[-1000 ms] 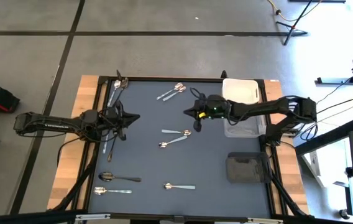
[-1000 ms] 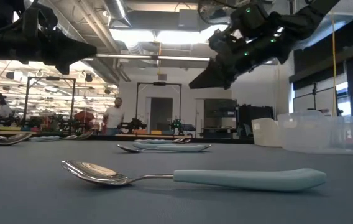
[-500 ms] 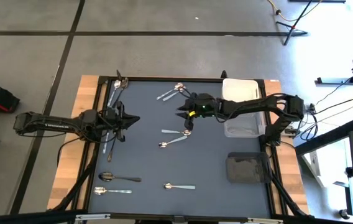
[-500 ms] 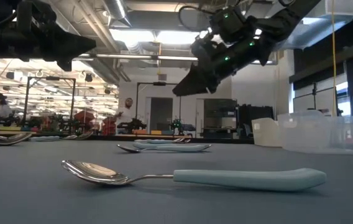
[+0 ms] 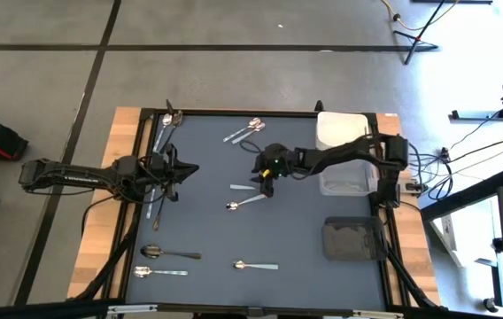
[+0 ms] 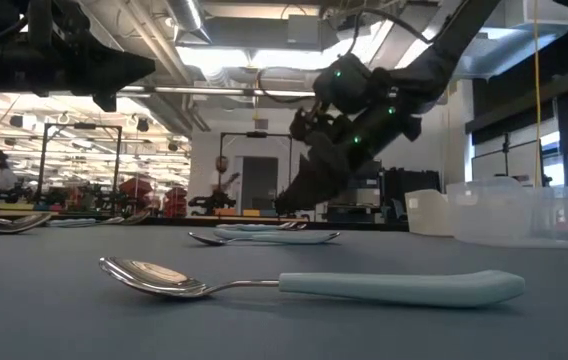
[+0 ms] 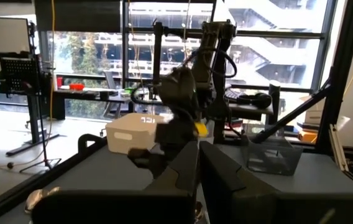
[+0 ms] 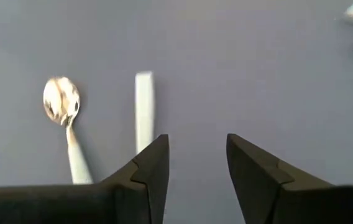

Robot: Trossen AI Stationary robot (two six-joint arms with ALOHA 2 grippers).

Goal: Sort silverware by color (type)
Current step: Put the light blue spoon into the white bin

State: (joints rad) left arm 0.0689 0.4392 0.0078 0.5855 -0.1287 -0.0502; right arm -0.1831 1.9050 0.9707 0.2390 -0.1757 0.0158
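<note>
Several small spoons and forks lie flat on the dark mat. A bunch lies at the far left, a pair at the far middle, and two spoons with pale handles in the middle. Three more lie near the front. My right gripper is open, tipped down, low over the two middle spoons. Its wrist view shows a spoon bowl and a pale handle just ahead of the gripper. My left gripper is shut and empty, held level above the mat's left side.
A white bin, a clear bin and a dark bin stand along the mat's right edge. A long utensil lies under my left arm. In the low view a pale-handled spoon lies closest to the camera.
My right gripper has moved toward the table's left edge and gone down, tipping its fingers down toward the two spoons in the middle of the mat. The silverware has not moved.
</note>
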